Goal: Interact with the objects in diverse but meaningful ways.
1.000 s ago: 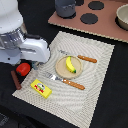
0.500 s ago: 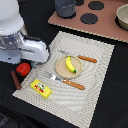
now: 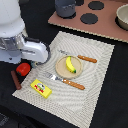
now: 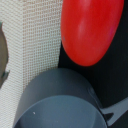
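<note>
A red tomato (image 3: 23, 68) lies on the black table just off the striped mat's edge, toward the exterior view's left. It fills much of the wrist view (image 4: 92, 30). A brown sausage (image 3: 16, 80) lies beside it. A yellow block (image 3: 41, 88) sits on the mat's near corner. A yellow banana (image 3: 70, 64) lies on a small round plate (image 3: 61, 70). My white wrist (image 3: 31, 50) hangs right above the tomato and hides the fingers, so I cannot tell whether they are open. A grey rounded shape (image 4: 60, 100) sits close to the wrist camera.
A fork (image 3: 65, 81) and a knife (image 3: 82, 58) with orange handles flank the plate on the striped mat (image 3: 95, 85). A toy stove top (image 3: 95, 22) stands at the back, with a grey pot (image 3: 65, 7) and another grey vessel (image 3: 122, 17) on it.
</note>
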Robot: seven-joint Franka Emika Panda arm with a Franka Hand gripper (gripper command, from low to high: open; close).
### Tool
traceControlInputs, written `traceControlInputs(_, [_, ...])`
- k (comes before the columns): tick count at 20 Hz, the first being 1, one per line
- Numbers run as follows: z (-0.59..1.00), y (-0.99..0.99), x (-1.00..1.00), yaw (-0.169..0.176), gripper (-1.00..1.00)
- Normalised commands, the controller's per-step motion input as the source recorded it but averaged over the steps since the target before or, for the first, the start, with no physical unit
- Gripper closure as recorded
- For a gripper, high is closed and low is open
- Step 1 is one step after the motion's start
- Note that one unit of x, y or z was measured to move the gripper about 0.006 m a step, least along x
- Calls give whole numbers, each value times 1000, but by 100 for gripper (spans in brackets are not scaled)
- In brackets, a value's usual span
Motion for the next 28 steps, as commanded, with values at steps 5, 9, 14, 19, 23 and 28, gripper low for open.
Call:
traceControlInputs(5, [-187,0,-118,-39,-100])
traceControlInputs(9, [-243,32,-19,-28,-100])
traceControlInputs(14, [-258,39,-18,-24,-100])
traceControlInputs(19, [-254,19,-63,-23,-100])
traceControlInputs(23, [-142,40,-37,-21,-100])
traceControlInputs(28, [-58,7,-9,-14,100])
